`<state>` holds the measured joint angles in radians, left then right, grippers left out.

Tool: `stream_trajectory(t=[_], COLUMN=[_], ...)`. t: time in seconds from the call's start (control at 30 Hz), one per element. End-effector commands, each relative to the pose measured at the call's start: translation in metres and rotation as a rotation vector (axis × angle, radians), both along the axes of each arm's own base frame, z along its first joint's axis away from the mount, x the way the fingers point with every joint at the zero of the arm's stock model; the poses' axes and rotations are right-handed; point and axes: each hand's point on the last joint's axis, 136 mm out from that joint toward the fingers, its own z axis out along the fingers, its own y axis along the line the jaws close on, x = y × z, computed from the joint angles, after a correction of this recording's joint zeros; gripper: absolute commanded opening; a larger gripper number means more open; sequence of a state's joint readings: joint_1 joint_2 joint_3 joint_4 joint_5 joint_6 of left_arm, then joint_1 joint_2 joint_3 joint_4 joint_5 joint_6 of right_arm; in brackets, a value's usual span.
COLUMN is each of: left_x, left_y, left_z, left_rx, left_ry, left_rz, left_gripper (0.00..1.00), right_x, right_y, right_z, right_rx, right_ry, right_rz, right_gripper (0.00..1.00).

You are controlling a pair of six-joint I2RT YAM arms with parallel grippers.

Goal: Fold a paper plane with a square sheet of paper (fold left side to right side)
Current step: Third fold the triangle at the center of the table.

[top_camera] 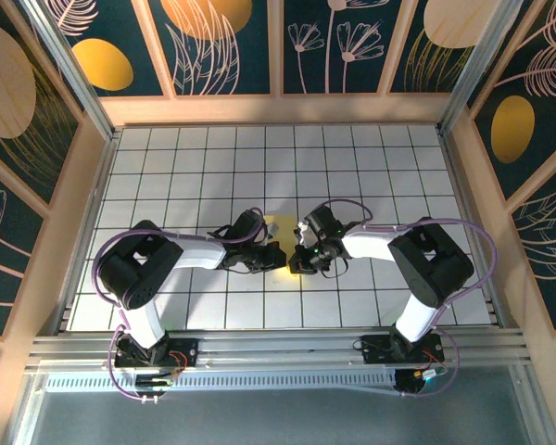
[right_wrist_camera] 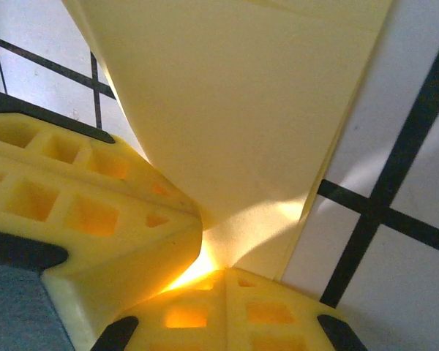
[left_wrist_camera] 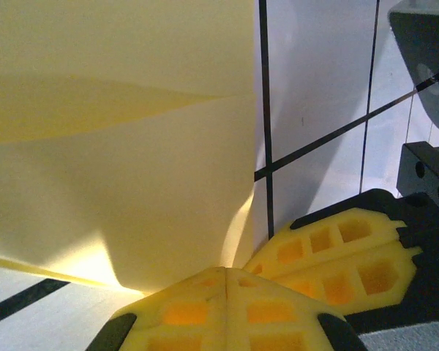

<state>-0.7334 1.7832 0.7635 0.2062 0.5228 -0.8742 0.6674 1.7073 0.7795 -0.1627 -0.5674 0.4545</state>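
Observation:
The square sheet of paper (top_camera: 276, 232) is plain yellow and lies partly lifted at the table's middle, between both arms. In the left wrist view the sheet of paper (left_wrist_camera: 132, 146) shows one crease and rises from my left gripper (left_wrist_camera: 225, 269), which is shut on its lower edge. My right gripper (right_wrist_camera: 225, 270) is shut on the same edge of the paper (right_wrist_camera: 241, 110), where its folds meet. From above, the left gripper (top_camera: 267, 260) and right gripper (top_camera: 296, 262) nearly touch. The right gripper's fingers (left_wrist_camera: 336, 252) sit beside my left ones. The paper has no paper plane shape.
The white grid table (top_camera: 278, 167) is boxed in by wooden rails and dark wall panels with painted orange ovals (top_camera: 102, 63). An aluminium rail (top_camera: 278, 350) runs along the near edge by the arm bases.

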Motion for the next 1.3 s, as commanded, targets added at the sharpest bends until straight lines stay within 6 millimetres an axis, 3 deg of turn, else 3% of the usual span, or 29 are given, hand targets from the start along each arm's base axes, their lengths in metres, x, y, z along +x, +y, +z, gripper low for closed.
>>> stream_trajectory(t=[0.0, 0.77, 1.27], left_x=[0.009, 0.015, 0.048], left_y=[-0.006, 0.019, 0.071], left_z=[0.002, -0.029, -0.031], left_rx=[-0.008, 0.135, 0.172], left_ry=[-0.007, 0.047, -0.006], left_rz=[0.024, 0.108, 0.218], left_gripper=[0.02, 0.00, 0.00], right_x=[-0.016, -0.024, -0.026], right_y=[-0.042, -0.049, -0.048], right_z=[-0.042, -0.050, -0.051], right_rx=[-0.230, -0.289, -0.297], right_ry=[0.084, 0.109, 0.115], right_rz=[-0.049, -0.019, -0.003], right_gripper=[0.00, 0.00, 0.00])
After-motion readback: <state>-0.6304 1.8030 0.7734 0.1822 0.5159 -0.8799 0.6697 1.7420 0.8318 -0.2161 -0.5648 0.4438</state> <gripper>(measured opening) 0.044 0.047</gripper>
